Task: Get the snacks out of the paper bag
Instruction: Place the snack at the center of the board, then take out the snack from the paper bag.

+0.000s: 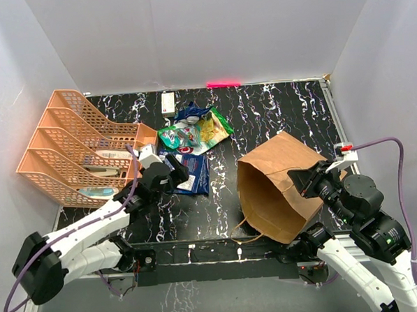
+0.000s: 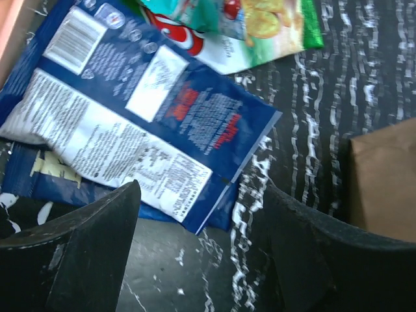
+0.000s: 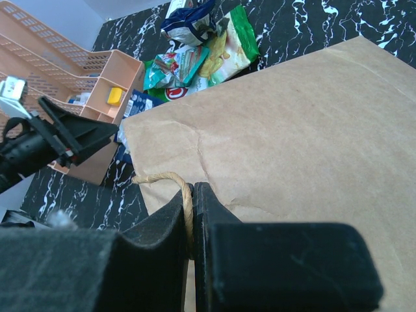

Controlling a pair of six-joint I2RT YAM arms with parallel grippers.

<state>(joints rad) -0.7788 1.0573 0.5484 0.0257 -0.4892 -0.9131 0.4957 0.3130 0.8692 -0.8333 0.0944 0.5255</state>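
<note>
Top external: L tool (image 1: 180, 175) low over dark blue packets (image 1: 197, 172), jaws apart; R tool (image 1: 301, 180) clamped on paper bag (image 1: 273, 187) handle (image 3: 166, 177).

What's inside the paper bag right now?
Through the open mouth of the paper bag, lying on its side, only its bare brown inner wall shows, with nothing on it. Its deeper end is hidden under the upper panel.
</note>
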